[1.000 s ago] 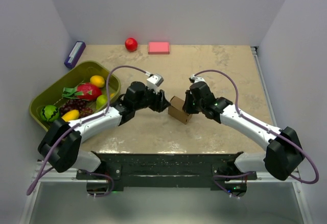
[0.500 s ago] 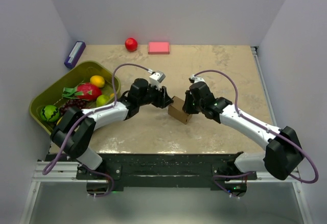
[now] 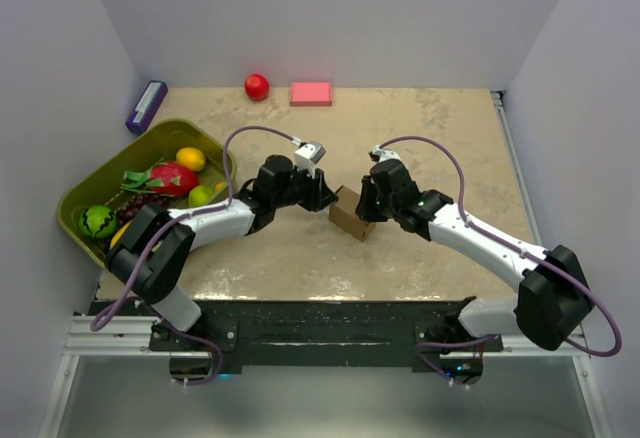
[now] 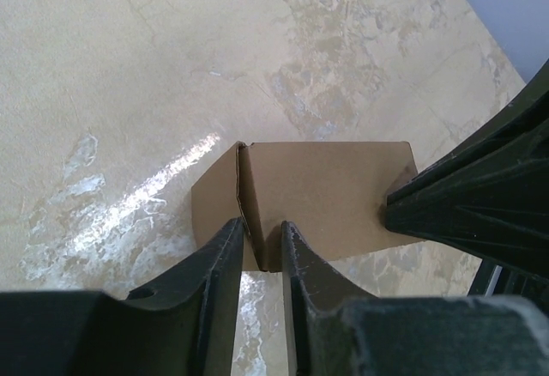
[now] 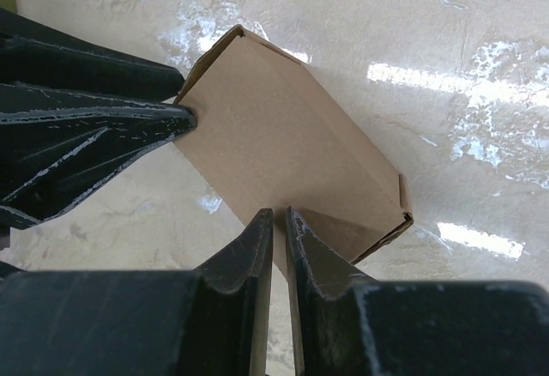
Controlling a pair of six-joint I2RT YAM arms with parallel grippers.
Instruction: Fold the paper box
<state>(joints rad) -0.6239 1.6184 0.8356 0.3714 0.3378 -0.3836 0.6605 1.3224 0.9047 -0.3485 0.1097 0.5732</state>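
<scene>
The paper box [image 3: 349,216] is a small brown cardboard carton on the table between my two arms. My left gripper [image 3: 325,198] is at its left end. In the left wrist view the left gripper [image 4: 262,228] is shut on a thin edge of the box [image 4: 326,191] where a side flap meets the wall. My right gripper [image 3: 367,208] is at the box's right side. In the right wrist view the right gripper [image 5: 279,215] is shut against a flat face of the box [image 5: 274,148]. The left fingers [image 5: 86,127] show opposite.
A green tray [image 3: 78,195] of toy fruit stands at the left. A red ball [image 3: 257,86] and a pink block [image 3: 311,93] lie at the back edge. A small purple box [image 3: 146,105] lies at the back left.
The left arm's elbow and shoulder have swung right and forward while its gripper stayed at the box. The box and right arm have barely moved.
</scene>
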